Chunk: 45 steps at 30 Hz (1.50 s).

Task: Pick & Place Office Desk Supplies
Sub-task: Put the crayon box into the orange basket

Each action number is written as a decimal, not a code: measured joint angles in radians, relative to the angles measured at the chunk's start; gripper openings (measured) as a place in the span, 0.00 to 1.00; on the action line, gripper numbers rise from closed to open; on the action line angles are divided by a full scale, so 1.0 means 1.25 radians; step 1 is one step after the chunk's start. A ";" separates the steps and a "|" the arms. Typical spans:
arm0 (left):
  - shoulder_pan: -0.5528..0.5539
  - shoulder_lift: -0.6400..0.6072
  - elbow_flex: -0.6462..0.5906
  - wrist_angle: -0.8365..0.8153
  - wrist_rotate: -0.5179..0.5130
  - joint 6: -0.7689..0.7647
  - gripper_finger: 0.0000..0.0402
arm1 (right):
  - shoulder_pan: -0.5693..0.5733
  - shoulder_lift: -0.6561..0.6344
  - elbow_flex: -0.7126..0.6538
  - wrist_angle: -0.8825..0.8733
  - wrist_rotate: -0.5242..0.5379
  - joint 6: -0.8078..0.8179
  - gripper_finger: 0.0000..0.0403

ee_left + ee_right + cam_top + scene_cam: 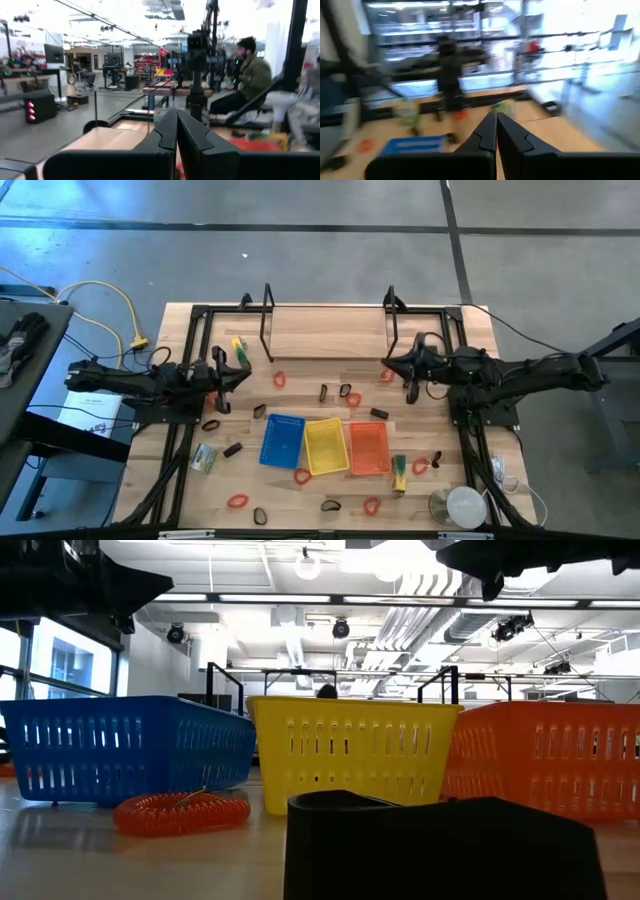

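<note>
Small supplies lie scattered on the wooden table: red loops (279, 379) (237, 502), black clips (323, 392) (232, 449), and green pieces (238, 348) (399, 470). A red coiled loop (180, 812) lies in front of the blue tray, and a black clip (440, 845) sits close to the low camera. My left gripper (243, 369) (176, 131) hovers over the table's left part with its fingers shut and nothing between them. My right gripper (390, 364) (496, 133) hovers over the right far part, also shut and holding nothing.
Blue (283, 440), yellow (326, 446) and orange (369, 447) trays stand side by side near the table's middle. A round white object (465, 505) sits at the near right corner. A black frame (330, 310) runs along the far edge. A person sits beyond the table (250, 75).
</note>
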<state>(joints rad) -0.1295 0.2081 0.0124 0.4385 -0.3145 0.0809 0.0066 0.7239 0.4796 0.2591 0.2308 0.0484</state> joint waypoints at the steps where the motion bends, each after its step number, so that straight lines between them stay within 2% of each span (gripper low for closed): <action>1: 0.000 0.005 0.000 0.000 0.000 0.013 0.00 | 0.000 -0.006 0.014 -0.021 0.028 -0.013 0.01; 5: -0.001 0.027 0.000 0.001 0.000 0.008 0.00 | 0.000 -0.021 0.107 -0.215 0.087 -0.038 0.07; 9: -0.001 0.049 0.000 0.004 0.005 -0.041 0.00 | 0.000 0.003 0.196 -0.460 0.180 0.024 0.22; 12: -0.005 0.071 0.000 0.010 0.008 -0.102 0.00 | -0.001 0.018 0.251 -0.634 0.288 0.196 0.35; 14: -0.012 0.091 0.000 0.026 0.008 -0.161 0.00 | -0.020 0.028 0.298 -0.747 0.320 0.336 0.44; 16: -0.024 0.115 0.000 0.052 0.008 -0.214 0.00 | -0.044 0.031 0.337 -0.862 0.315 0.409 0.52; 19: -0.047 0.162 0.000 0.120 0.008 -0.231 0.00 | -0.082 0.034 0.373 -0.977 0.283 0.461 0.61; 24: -0.071 0.255 0.000 0.279 0.005 -0.151 0.00 | -0.151 0.063 0.377 -1.072 0.159 0.536 0.70; 28: -0.077 0.329 0.000 0.377 0.004 -0.129 0.02 | -0.202 0.117 0.377 -1.141 0.115 0.588 0.72; 31: -0.071 0.372 0.001 0.426 0.004 -0.147 0.09 | -0.234 0.163 0.377 -1.154 0.098 0.590 0.71; 39: -0.069 0.427 0.009 0.431 0.003 -0.215 0.37 | -0.293 0.281 0.377 -1.186 0.014 0.691 0.70; 45: -0.077 0.439 0.009 0.431 0.003 -0.216 0.42 | -0.359 0.338 0.377 -1.192 0.019 0.656 0.70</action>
<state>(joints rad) -0.2257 0.7563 0.0242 0.9773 -0.3111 -0.1887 -0.4425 1.1463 0.9508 -1.2306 0.2543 0.8681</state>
